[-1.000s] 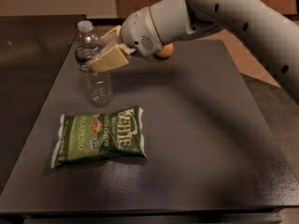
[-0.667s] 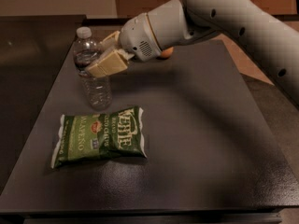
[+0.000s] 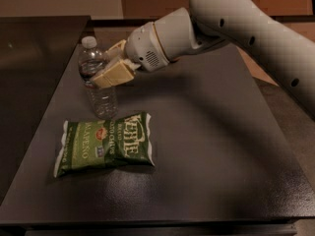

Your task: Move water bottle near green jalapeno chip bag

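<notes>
The water bottle [image 3: 100,90] is clear and ribbed with a white cap. It stands upright at the back left of the dark table [image 3: 211,146], its base just behind the bag's upper edge. The green jalapeno chip bag [image 3: 105,144] lies flat at the front left. My gripper [image 3: 103,65] reaches in from the right and is opening around the bottle's upper body, with one tan finger [image 3: 114,74] in front of it and the other behind it.
My thick white arm [image 3: 231,28] crosses the back right of the table. A second dark surface [image 3: 34,53] adjoins on the left. The table's front edge [image 3: 147,220] runs along the bottom.
The gripper has brought the bottle down and forward, closer to the chip bag. The bag has not moved.
</notes>
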